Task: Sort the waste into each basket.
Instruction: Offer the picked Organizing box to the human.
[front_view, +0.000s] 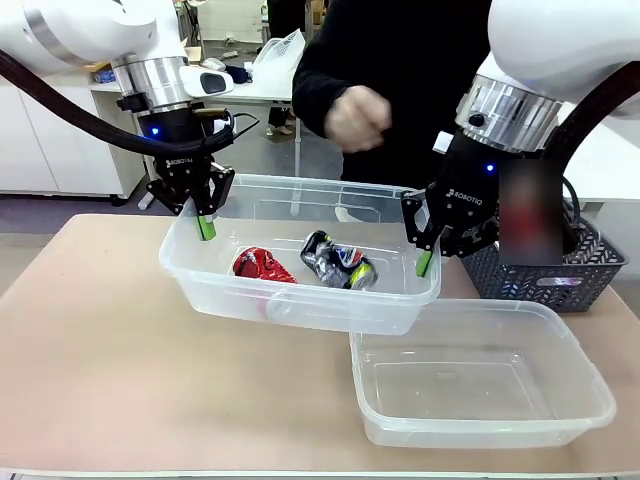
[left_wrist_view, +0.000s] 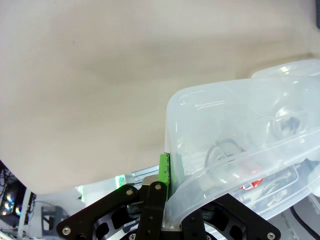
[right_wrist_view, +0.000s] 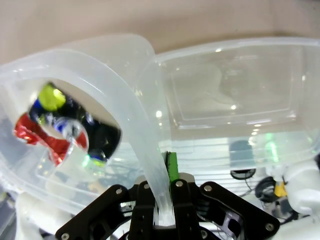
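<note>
In the middle of the front view a clear tub of thin, glossy plastic, rectangular with rounded corners and a rolled rim, is held by both arms. The left pincer, black with green pads, is clenched on the tub's rim at the left end of it; in the left wrist view the green pad lies flat against the outer wall and the rim passes between the fingers. The right pincer is clenched on the rim at the right end; in the right wrist view the curved rim runs down from the upper left of the frame straight into the closed fingers.

Inside this tub lie two crushed metal cans, both wrinkled and shiny: a red can to the left of the centre and a dark-blue-and-yellow can just beside it to the right. They lie between the two pincers, lower than the rim, apart from both.

A second clear tub of the same shape stands on the beige, matt bench in the lower right of the frame, its corner under the right end of the first tub. Behind it, at the right edge, stands a dark grey lattice basket. A person's hand is closed in a fist at the upper centre.
</note>
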